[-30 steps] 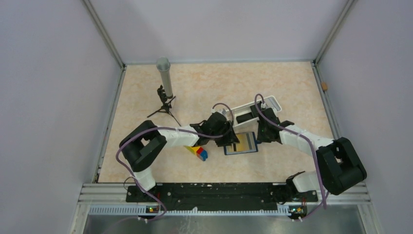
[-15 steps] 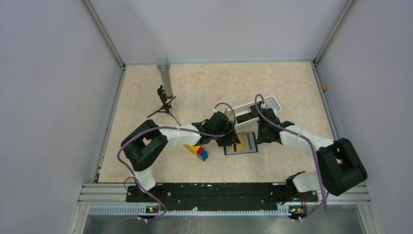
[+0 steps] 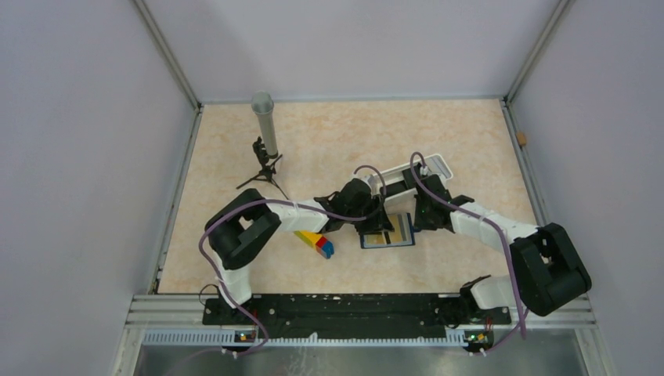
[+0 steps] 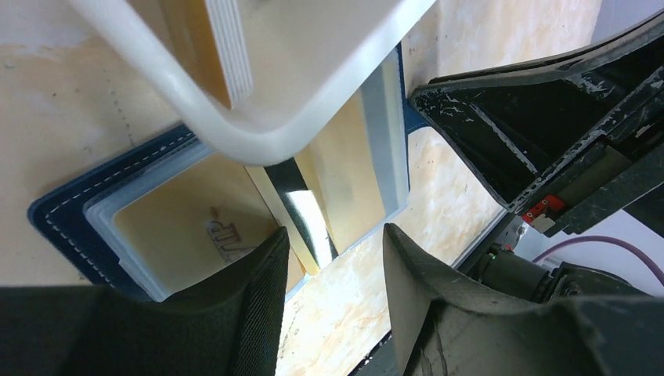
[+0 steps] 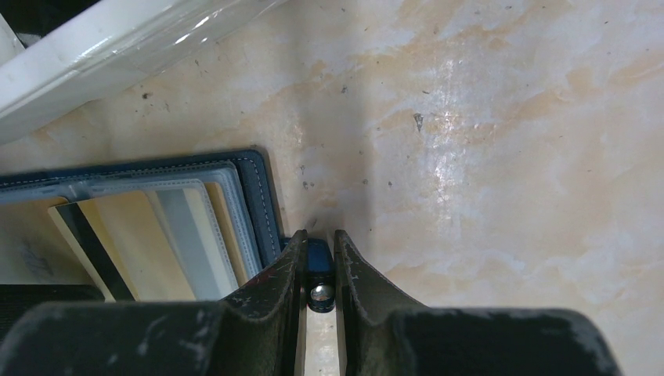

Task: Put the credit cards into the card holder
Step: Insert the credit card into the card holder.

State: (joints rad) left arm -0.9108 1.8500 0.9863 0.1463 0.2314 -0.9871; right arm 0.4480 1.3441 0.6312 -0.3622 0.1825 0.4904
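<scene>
The navy card holder (image 3: 399, 235) lies open and flat on the marbled bench (image 3: 329, 141), just right of centre in the overhead view, hemmed in by both arms. The right hand (image 5: 319, 244) enters from the bottom edge of its wrist view. It is pressed together on the holder's small snap tab (image 5: 317, 274) (the metal stud shows between the fingers), which juts from about the middle of the wallet's right edge.

The left hand (image 4: 333, 235) is spread. Its two dark fingers (image 4: 250, 305), at the bottom of the left wrist view, straddle the yellow-gold card (image 4: 348, 184), whose black magnetic stripe (image 4: 301, 215) runs diagonally through the gap. Whether either finger touches the card cannot be told. The card lies on the holder's paler inner slots, but how far it is slid in is unclear. A greyish card (image 5: 186, 233) sits tucked in the slots just beside it, toward the navy border.

A white tray (image 3: 407, 178) rests just above the holder in the overhead view. Its rounded rim fills the top of the left wrist view and covers part of the wallet there. To the lower left of the holder, coloured toy bricks (image 3: 317, 244) sit near the left forearm. Well apart, in the upper left of the bench, a grey cylinder (image 3: 265, 121) stands upright on a small black tripod (image 3: 262, 174).
</scene>
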